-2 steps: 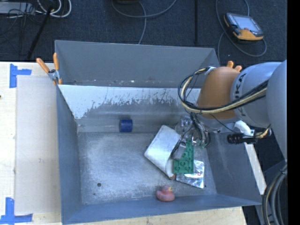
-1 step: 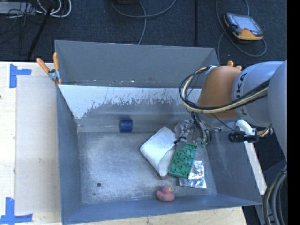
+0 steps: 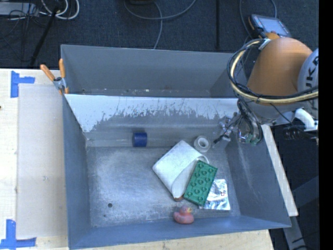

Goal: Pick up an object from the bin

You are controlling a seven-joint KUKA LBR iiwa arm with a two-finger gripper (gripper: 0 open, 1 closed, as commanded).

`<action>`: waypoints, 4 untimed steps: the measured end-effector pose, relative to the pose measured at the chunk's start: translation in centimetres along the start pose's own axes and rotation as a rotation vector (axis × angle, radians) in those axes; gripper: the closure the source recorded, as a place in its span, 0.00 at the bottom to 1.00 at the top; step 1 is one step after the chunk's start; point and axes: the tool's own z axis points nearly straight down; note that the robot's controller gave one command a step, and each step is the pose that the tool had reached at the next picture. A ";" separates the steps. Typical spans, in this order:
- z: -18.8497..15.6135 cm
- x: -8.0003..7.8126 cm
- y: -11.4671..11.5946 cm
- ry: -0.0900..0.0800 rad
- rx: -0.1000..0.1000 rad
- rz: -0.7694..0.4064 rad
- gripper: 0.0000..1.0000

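Camera view looks down on a small pale ring [image 3: 202, 142], perhaps a tape roll, lying flat on the floor of the bin [image 3: 156, 72]. Being nearest the gripper [image 3: 227, 131], it seems the likeliest pick. The gripper hangs just right of the ring and slightly behind it; whether it stands apart or together I cannot tell. Just in front of the ring lie a white folded pad [image 3: 170, 165] and a green studded plate [image 3: 201, 183]. A blue cylinder [image 3: 139, 139] sits well to its left.

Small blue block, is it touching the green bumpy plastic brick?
No, the blue block lies alone, well apart from the green brick.
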 end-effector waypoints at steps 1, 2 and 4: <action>0.5 0.2 0.0 0.008 0.003 -0.002 0.00; 15.1 0.7 1.0 0.011 0.002 -0.101 0.00; 14.7 -3.4 -1.9 0.020 -0.013 -0.042 1.00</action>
